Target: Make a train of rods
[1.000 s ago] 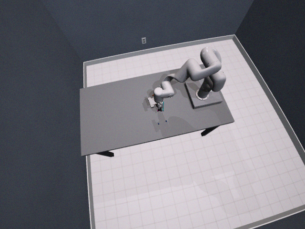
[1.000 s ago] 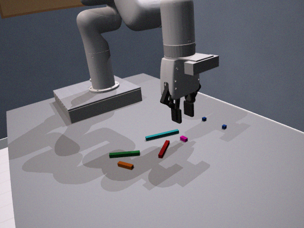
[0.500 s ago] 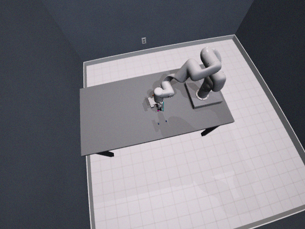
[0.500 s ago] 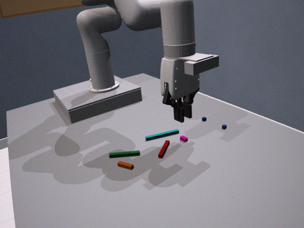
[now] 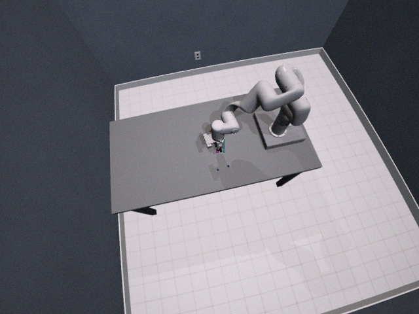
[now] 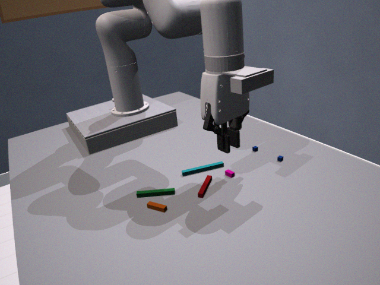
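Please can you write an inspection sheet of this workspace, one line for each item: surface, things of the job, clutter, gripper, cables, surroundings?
Surface: flat grey table, crossed by arm shadows.
Job's things: turquoise rod, red rod, green rod, orange rod, short magenta rod and two small blue cubes lie flat and apart; no train formed yet.
Clutter: nothing seen.
Gripper: dark-fingered gripper hangs above the table, pointing down, fingers nearly together, holding nothing.
Cables: nothing seen.
Surroundings: grey base block under the arm; pale tiled floor; dark walls with a wall socket.
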